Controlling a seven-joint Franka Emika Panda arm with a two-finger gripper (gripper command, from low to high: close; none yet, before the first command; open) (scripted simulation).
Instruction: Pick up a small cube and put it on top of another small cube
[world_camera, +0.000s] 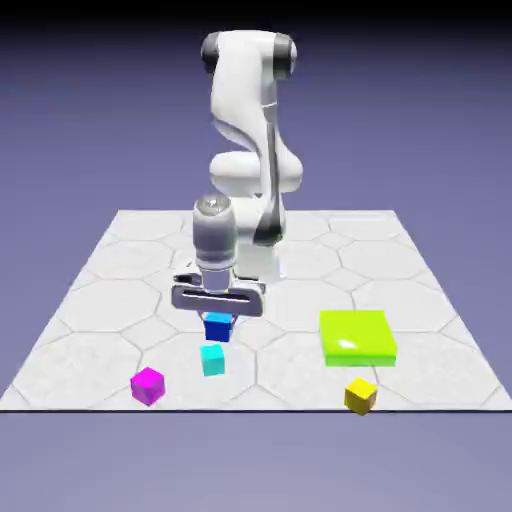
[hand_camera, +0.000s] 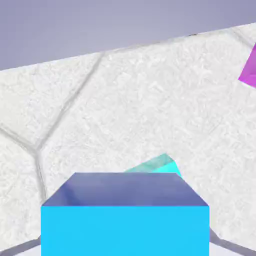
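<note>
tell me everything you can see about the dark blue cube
The dark blue cube is small, plain and flat-sided, with a smooth look. In the hand view it shows large between the fingertips of the gripper, one face bright sky blue, the other darker and slightly mottled. It appears to be held, sitting square to the hand. In the exterior view it is beneath the hand, behind the cyan cube.

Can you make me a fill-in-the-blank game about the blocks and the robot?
The gripper is holding the dark ____ cube.
In the hand view, a bit of the ____ cube peeks out behind the held one.
The big flat block is ____.
The cube nearest that flat block is ____.

Missing words: blue; cyan; green; yellow.
</note>
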